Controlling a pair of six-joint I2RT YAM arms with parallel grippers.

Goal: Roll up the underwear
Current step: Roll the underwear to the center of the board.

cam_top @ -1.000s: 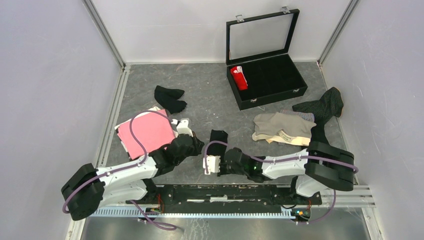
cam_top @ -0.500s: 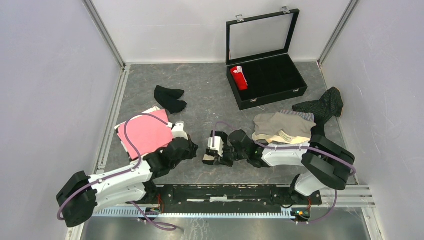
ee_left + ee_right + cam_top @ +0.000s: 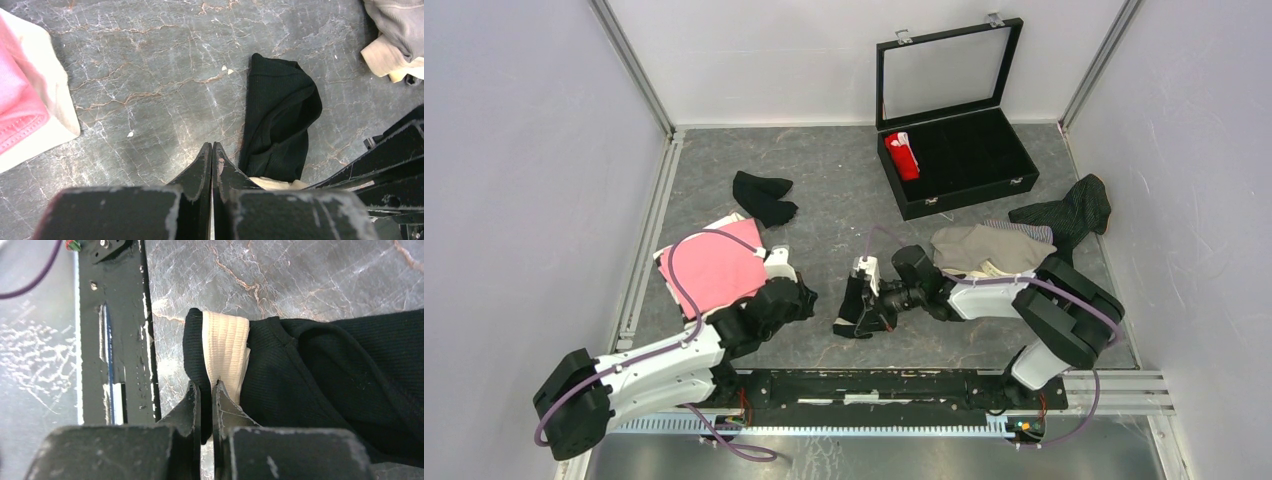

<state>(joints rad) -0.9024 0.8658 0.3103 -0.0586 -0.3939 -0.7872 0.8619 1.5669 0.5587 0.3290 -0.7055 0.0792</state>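
Observation:
A black underwear with a cream waistband lies folded on the table's near middle, also in the left wrist view. My right gripper is shut on its waistband end and holds that end up off the table. My left gripper is shut and empty, just left of the black underwear. Pink underwear lies at the left, another black piece behind it, beige and dark pinstriped pieces at the right. A rolled red underwear sits in the case.
The open black case with its glass lid raised stands at the back right. A metal rail runs along the near edge, under both arm bases. Grey walls close in left, right and back.
My right gripper has turned but barely moved from its place, still shut on the waistband end of the black underwear. My left gripper has shifted only slightly to the left.

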